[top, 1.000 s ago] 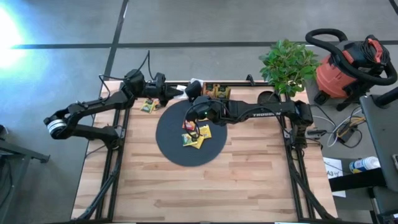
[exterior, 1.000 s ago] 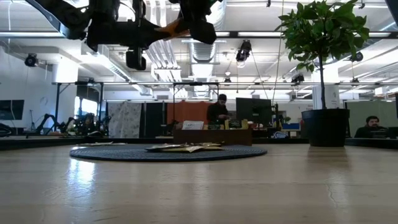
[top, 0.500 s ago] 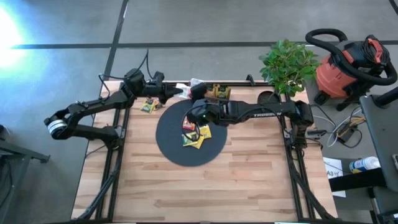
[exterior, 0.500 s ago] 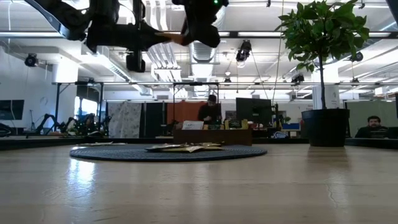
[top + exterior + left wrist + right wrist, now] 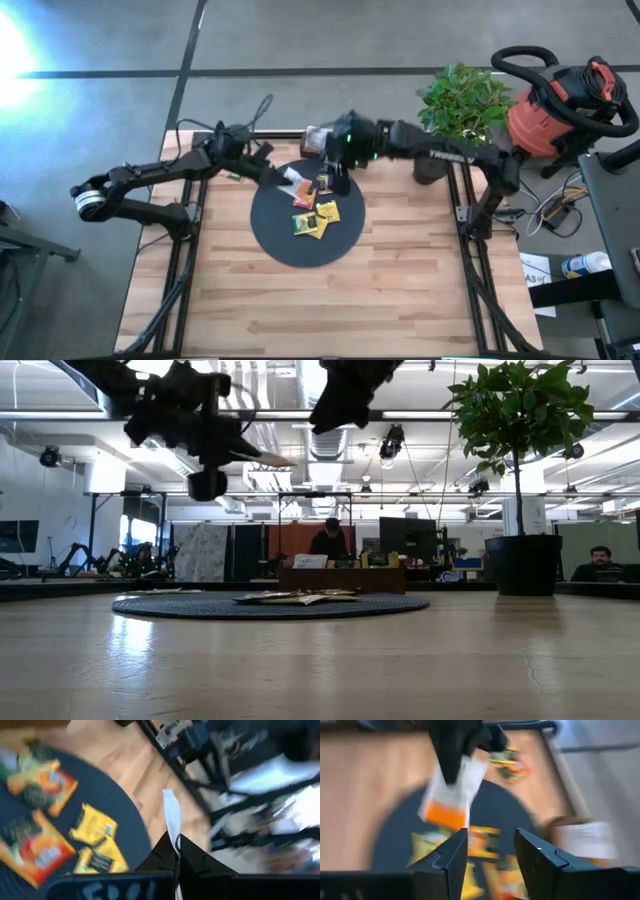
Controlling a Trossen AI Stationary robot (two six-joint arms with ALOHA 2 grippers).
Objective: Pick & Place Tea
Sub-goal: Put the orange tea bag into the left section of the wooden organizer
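While the left gripper (image 5: 283,176) pinches a tea packet (image 5: 291,179) over the disc's (image 5: 290,245) rim, the right gripper (image 5: 338,184) hangs agape.

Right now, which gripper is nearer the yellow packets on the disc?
Right. The right gripper hovers just behind the yellow packets; the left gripper sits farther off, over the disc's rear-left rim.

2 dark jointed arms (image 5: 160,175), black cables, green light on 1.

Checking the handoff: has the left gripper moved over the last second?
Yes. In the high view the left gripper, shut on a tea packet, has swung from the table's back edge to over the black disc.
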